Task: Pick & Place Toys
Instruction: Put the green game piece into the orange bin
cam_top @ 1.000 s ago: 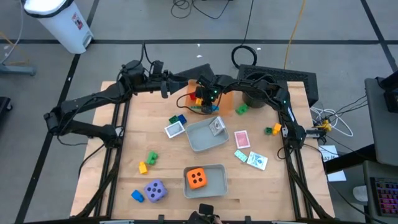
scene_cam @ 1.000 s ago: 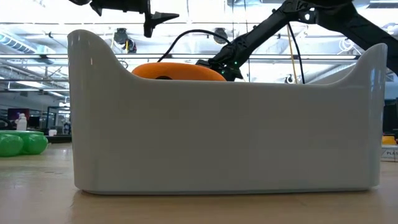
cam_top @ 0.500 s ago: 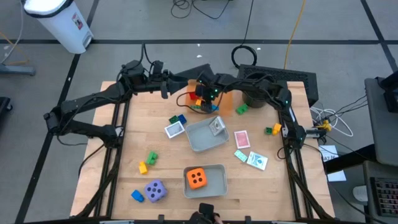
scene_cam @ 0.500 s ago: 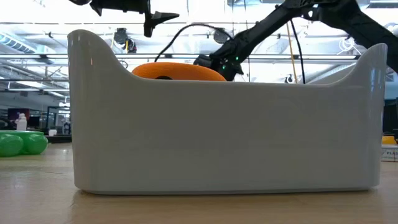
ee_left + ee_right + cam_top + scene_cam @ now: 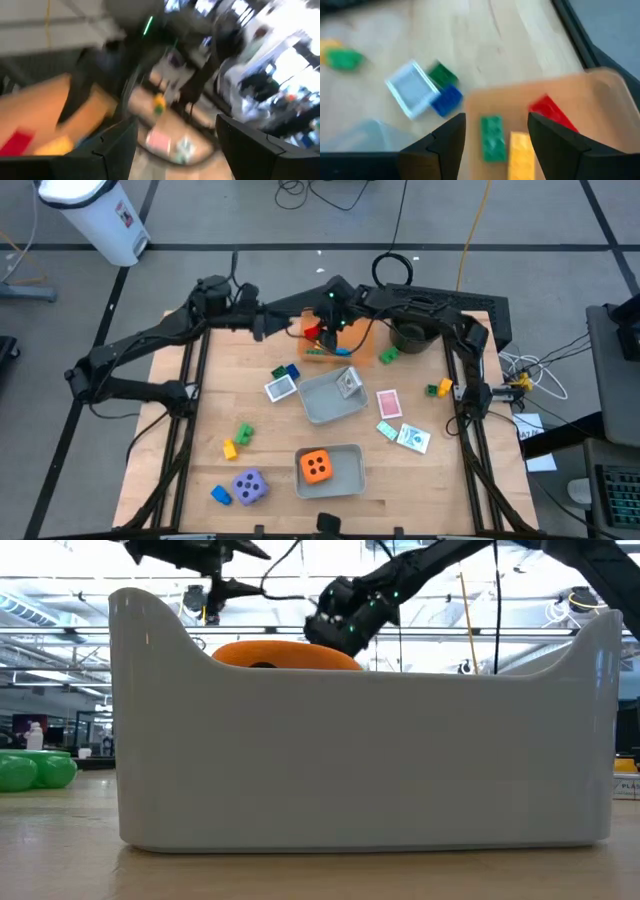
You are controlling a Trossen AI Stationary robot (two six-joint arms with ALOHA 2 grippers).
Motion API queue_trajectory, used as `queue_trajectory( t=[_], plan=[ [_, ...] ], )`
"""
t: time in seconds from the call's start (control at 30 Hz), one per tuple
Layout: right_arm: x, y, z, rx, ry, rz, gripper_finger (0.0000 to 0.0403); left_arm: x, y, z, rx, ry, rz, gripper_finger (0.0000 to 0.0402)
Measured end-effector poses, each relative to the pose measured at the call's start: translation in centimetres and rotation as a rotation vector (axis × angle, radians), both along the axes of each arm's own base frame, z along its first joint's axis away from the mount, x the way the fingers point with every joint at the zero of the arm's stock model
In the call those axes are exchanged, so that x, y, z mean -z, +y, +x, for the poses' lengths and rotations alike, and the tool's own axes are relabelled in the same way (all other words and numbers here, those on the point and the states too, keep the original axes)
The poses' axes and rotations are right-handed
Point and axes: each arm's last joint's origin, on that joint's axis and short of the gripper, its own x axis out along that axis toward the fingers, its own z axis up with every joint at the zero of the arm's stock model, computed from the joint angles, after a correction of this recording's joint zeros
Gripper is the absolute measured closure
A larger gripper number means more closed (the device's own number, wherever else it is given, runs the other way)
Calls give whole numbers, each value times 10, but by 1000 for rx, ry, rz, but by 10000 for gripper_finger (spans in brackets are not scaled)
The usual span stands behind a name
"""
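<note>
Toys, scattered over the wooden table (image 5: 200,430). Orange die (image 5: 317,466), black pips, sits in the near grey tray (image 5: 350,477). Purple die (image 5: 249,485), white pips, lies on bare wood beside a blue brick (image 5: 220,495). Green brick (image 5: 245,434) and yellow brick (image 5: 230,448) lie touching, left of centre. Pink card (image 5: 388,403) and two teal cards (image 5: 400,434) lie right of the middle grey tray (image 5: 320,405). A white card (image 5: 281,388) rests just beside a green and blue brick pair (image 5: 287,371).

Orange tray (image 5: 590,115), at the far edge: the right wrist view shows a red brick (image 5: 551,112), a green brick (image 5: 491,137) and a yellow brick (image 5: 520,149) lying inside; from above the arm covers most of them.

Right gripper (image 5: 496,134) hangs over the orange tray, fingers apart, nothing between them. Left gripper (image 5: 176,137) hovers just beside that tray, fingers spread and empty.

Low view: mostly the grey tray's wall, with only the orange die's top above the rim.
</note>
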Motion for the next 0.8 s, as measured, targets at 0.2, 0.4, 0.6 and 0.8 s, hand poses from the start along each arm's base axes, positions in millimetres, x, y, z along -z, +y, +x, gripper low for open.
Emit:
queue_trajectory(
  t=[0.2, 0.4, 0.6, 0.8],
  plan=[
    [-30, 4, 1, -20, -193, 131, 199, 10, -19, -23, -21, 204, -65, 128],
    [-44, 15, 11, -24, -311, 160, 200, 18, -45, -42, -33, 389, -103, 128],
    [-49, 40, 25, -95, -398, 142, 200, 21, -70, -54, -42, 498, -132, 128],
    [-35, 71, 26, -126, -603, 179, 202, 25, -90, -57, -20, 577, -146, 128]
  ],
)
